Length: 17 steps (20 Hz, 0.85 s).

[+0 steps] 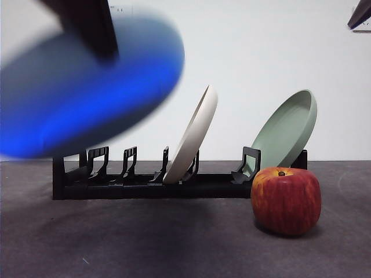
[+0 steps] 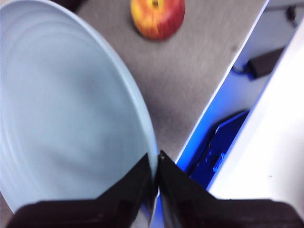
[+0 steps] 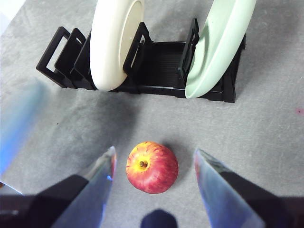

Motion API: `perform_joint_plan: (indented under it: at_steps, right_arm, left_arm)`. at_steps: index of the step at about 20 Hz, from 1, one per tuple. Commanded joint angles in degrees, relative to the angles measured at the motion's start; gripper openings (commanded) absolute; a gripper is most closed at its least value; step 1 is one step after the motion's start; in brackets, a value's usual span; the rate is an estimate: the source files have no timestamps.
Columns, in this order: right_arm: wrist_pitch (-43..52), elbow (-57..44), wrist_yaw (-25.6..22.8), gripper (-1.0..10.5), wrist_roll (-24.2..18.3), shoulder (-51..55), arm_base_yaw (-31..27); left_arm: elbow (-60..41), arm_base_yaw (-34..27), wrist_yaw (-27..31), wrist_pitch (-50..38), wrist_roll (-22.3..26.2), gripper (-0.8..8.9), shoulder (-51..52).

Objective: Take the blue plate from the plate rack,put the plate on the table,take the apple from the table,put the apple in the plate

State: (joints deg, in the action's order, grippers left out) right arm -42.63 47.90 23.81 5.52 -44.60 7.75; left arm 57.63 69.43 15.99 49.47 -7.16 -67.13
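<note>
Left gripper is pinched on the rim of the blue plate, one jaw on each face of the rim, and it holds the plate in the air, clear of the plate rack. In the front view the plate is blurred and tilted, above and in front of the rack's empty end slots, the dark arm coming down onto its upper edge. Right gripper hangs above the apple with its jaws part open, one on each side of the fruit and not touching it. The apple stands upright on the table, stem up, just in front of the rack at the end opposite the lifted plate. The rack lies behind the apple, long side across the table. A white plate stands tilted in a slot near the rack's middle. A green plate leans in the end slot behind the apple, hollow face toward the front camera. The slots between the white plate and the near end of the rack hold nothing.
</note>
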Motion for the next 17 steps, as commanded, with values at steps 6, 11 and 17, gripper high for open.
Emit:
perform_joint_plan:
  at_steps: [6, 11, 17]
  right_arm:
    - [0.09, 0.28, -0.15, 2.8, -0.46, 0.00, -0.15]
    - [0.09, 0.28, -0.15, 2.8, -0.46, 0.00, -0.13]
    - [0.09, 0.28, 0.17, 2.9, -0.46, -0.04, -0.13]
  left_arm:
    - [-1.46, -0.04, 5.51, -7.98, 2.99, -0.09, -19.96]
    - [-1.46, -0.04, 6.43, -14.36, 4.09, 0.06, -26.56]
    - [-0.79, -0.81, 6.36, -15.96, 3.89, 4.71, -26.53]
